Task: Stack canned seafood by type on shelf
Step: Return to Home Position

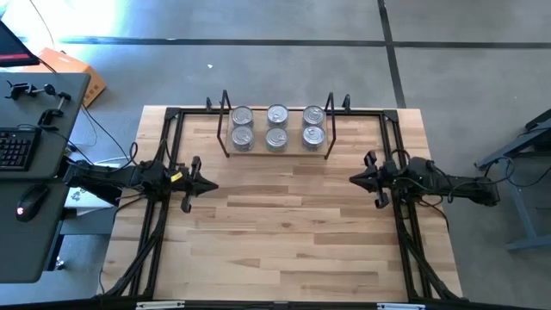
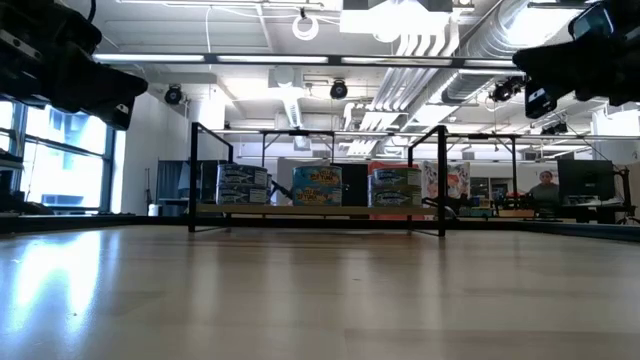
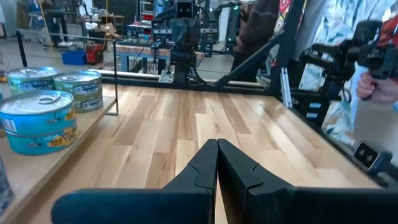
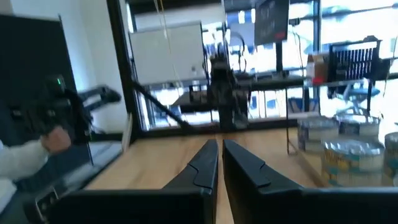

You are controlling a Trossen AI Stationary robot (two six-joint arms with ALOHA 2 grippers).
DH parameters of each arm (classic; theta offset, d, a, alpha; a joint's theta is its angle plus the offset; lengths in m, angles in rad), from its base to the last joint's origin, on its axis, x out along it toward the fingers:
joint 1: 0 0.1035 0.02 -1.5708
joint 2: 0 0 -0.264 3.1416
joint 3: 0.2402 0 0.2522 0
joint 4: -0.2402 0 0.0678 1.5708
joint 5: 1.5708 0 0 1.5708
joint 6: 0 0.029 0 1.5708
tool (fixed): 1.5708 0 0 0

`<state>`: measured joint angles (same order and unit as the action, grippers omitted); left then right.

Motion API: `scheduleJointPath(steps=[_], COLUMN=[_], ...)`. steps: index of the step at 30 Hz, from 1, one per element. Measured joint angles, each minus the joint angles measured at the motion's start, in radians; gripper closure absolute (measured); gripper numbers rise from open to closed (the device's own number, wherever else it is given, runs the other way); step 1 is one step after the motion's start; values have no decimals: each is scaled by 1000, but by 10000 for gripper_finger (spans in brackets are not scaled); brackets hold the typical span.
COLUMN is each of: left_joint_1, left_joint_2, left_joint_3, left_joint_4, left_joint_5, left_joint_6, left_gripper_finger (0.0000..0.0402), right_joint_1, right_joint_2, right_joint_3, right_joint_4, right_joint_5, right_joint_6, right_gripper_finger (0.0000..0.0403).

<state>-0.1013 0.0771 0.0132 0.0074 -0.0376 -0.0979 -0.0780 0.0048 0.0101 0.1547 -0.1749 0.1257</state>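
Observation:
Silver-lidded tins [image 1: 276,126] stand in three short stacks, two rows deep, on the small wooden shelf [image 1: 275,149] with black wire uprights near the table's far edge. The low view shows the stacks [image 2: 318,186] with blue and yellow labels. In the left wrist view tins [image 3: 40,118] sit stacked on the board. My left gripper [image 1: 212,184] hovers at the table's left side, shut and holding nothing. My right gripper [image 1: 353,179] hovers at the right side, also shut and empty. Both point toward the table's middle.
A black frame [image 1: 172,116] runs round the table's edges. A desk with keyboard and mouse [image 1: 26,155] stands left of the table. A person's hand [image 4: 56,142] holding a device shows beyond the table. Bare wood [image 1: 284,224] stretches between the arms and the near edge.

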Motion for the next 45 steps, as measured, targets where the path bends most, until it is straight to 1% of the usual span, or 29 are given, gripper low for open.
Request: scheduleJointPath(steps=[4, 7, 10, 18, 22, 27, 29, 31, 35, 37, 40, 45], left_joint_1=[0, 0, 0, 0, 0, 0, 0, 0, 0, 0, 0, 0], left_joint_2=[8, 9, 10, 10, 10, 10, 10, 10, 10, 10, 10, 10], left_joint_3=[0, 0, 0, 0, 0, 0, 0, 0, 0, 0, 0, 0], left_joint_4=[0, 0, 0, 0, 0, 0, 0, 0, 0, 0, 0, 0], left_joint_5=[0, 0, 0, 0, 0, 0, 0, 0, 0, 0, 0, 0], left_joint_6=[72, 84, 84, 105, 166, 278, 286, 245, 72, 11, -32, -39], left_gripper_finger=[398, 398, 398, 398, 398, 398, 398, 398, 398, 398, 398, 398], right_joint_1=[0, 0, 0, 0, 0, 0, 0, 0, 0, 0, 0, 0], right_joint_2=[0, 4, 10, 10, 10, 10, 10, 10, 10, 10, 10, 10], right_joint_3=[0, 0, 0, 0, 0, 0, 0, 0, 0, 0, 0, 0], right_joint_4=[-73, -116, -114, -114, -114, -114, -114, -114, -114, -114, -114, -114], right_joint_5=[0, -4, 13, 15, 15, 15, 15, 15, 15, 15, 15, 15], right_joint_6=[-13, -15, -21, -21, -21, -21, -21, -21, -21, -21, -21, -21], right_gripper_finger=[387, 387, 387, 387, 387, 387, 387, 387, 387, 387, 387, 387])
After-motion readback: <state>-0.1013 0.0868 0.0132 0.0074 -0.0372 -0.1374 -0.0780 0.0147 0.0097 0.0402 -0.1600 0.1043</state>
